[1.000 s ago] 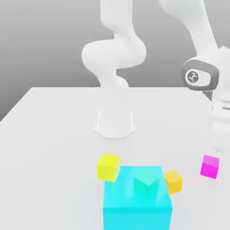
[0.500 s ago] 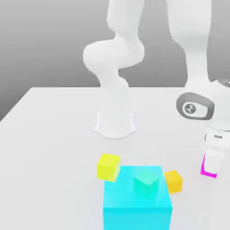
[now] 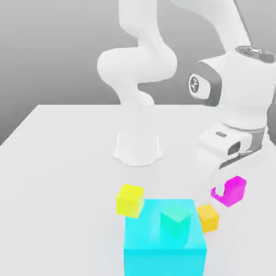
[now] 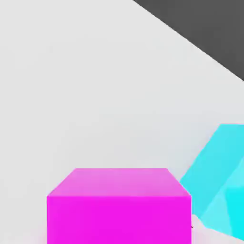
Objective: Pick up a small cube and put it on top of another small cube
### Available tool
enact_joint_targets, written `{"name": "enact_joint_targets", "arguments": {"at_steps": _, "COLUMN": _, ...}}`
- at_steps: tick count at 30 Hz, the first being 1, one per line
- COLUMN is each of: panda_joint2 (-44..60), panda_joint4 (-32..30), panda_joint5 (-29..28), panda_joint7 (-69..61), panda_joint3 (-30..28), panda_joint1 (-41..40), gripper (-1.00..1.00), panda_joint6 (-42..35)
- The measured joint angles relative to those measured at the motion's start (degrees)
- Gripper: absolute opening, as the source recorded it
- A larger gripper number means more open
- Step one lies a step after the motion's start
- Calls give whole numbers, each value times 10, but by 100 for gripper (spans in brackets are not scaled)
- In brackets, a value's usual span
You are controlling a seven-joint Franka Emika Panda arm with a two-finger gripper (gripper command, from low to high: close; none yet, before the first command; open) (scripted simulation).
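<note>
— Where's the magenta cube (image 3: pixel 233 191)?

— Clamped in my pincer (image 3: pixel 226 190), above the table (image 3: pixel 59 161), near the orange cube (image 3: pixel 208 217).

— And next?

— I'd carry it level, centre it squarely over a small cube, lower gently, then let go.

Magenta cube up close over white table

Small cube (image 4: pixel 119 205) near and square-on (plain faces); big cyan block (image 4: pixel 221 183) at its three o'clock; white table (image 4: pixel 95 86) beyond; dark backdrop (image 4: pixel 205 28) past the edge.
</note>
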Motion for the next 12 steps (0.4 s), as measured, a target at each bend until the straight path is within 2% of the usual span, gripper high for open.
{"name": "enact_joint_targets", "arguments": {"at_steps": 4, "panda_joint2": -36, "panda_joint4": 17, "panda_joint5": 9, "panda_joint7": 25, "panda_joint3": -35, "panda_joint1": -44, "gripper": -100, "panda_joint6": -53}}
{"name": "enact_joint_targets", "arguments": {"at_steps": 8, "panda_joint2": 18, "panda_joint4": 4, "panda_joint5": 4, "panda_joint7": 35, "panda_joint3": -43, "panda_joint1": -54, "gripper": -100, "panda_joint6": 14}}
{"name": "enact_joint_targets", "arguments": {"at_steps": 9, "panda_joint2": 30, "panda_joint4": 0, "panda_joint5": 3, "panda_joint7": 36, "panda_joint3": -45, "panda_joint1": -53, "gripper": 100, "panda_joint6": 31}}
{"name": "enact_joint_targets", "arguments": {"at_steps": 12, "panda_joint2": 30, "panda_joint4": 0, "panda_joint5": 3, "panda_joint7": 36, "panda_joint3": -45, "panda_joint1": -54, "gripper": 100, "panda_joint6": 31}}
